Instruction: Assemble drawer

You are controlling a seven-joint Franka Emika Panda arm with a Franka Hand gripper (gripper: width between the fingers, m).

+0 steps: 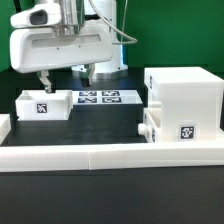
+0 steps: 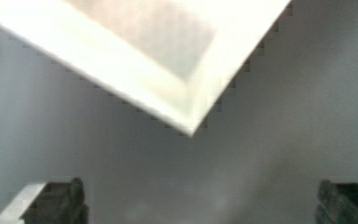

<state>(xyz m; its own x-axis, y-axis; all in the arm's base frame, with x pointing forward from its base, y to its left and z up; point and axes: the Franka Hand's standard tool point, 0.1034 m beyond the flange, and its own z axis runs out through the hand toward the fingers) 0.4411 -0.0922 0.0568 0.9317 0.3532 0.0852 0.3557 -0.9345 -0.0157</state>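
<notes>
The arm's white hand hangs toward eleven o'clock in the exterior view, and its two dark fingers [image 1: 45,80] point down at the black counter [image 1: 110,125]; they stand wide apart and hold nothing; in the wrist view each of the fingers [image 2: 51,200] sits at an outer edge of the picture with only bare grey counter [image 2: 247,140] between them. The drawer lies in parts; the loose tray [image 1: 42,103], a small white box with a black-and-white tag on its front, rests on the counter at nine o'clock in the exterior view, just below the nearer finger and not between the two; one pale corner of it [image 2: 158,50] shows in the wrist view, clear of both tips. The tall boxy housing [image 1: 185,95] stands at three o'clock, well apart from the loose tray; a second tray [image 1: 168,127] with its own tag and a small knob juts out of the housing's lower left side. The marker board [image 1: 97,97] lies flat between the loose tray and the housing, near the centre; the long low border wall [image 1: 110,152] runs across at six o'clock.
</notes>
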